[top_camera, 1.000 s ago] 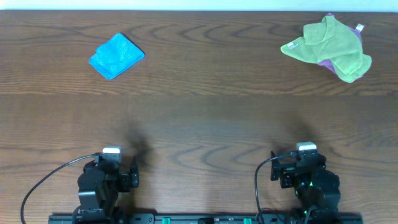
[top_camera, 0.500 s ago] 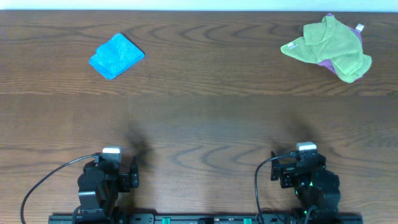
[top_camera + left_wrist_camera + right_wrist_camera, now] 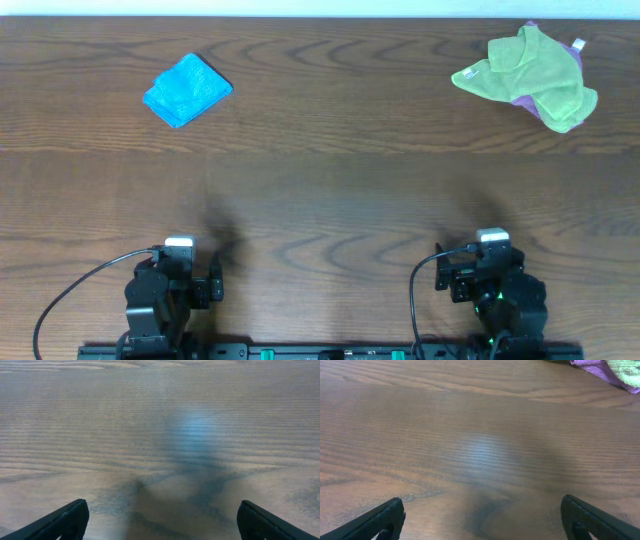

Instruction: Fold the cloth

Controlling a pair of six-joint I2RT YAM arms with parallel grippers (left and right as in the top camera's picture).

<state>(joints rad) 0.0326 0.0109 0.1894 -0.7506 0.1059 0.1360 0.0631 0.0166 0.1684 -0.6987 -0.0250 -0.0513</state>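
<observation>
Wide-spread right hand (image 3: pixel 481 506) over wooden table (image 3: pixel 480 435); purple cloth (image 3: pixel 600 367) beside yellow-green cloth (image 3: pixel 629 369) at top-right corner.

The tabletop (image 3: pixel 320 190) is dark brown wood-grain, smooth, with a soft sheen that shows as pale glare under both wrists. Near the far left corner, the cloth (image 3: pixel 187 89) looks soft, nubby and matt. At the far right corner, the yellow-green cloth (image 3: pixel 525 70) and the purple cloth (image 3: pixel 596 364) under it are also matt, fuzzy fabric. The fingers of the left gripper (image 3: pixel 162 510) and the right gripper (image 3: pixel 481 505) look like matt black plastic.
</observation>
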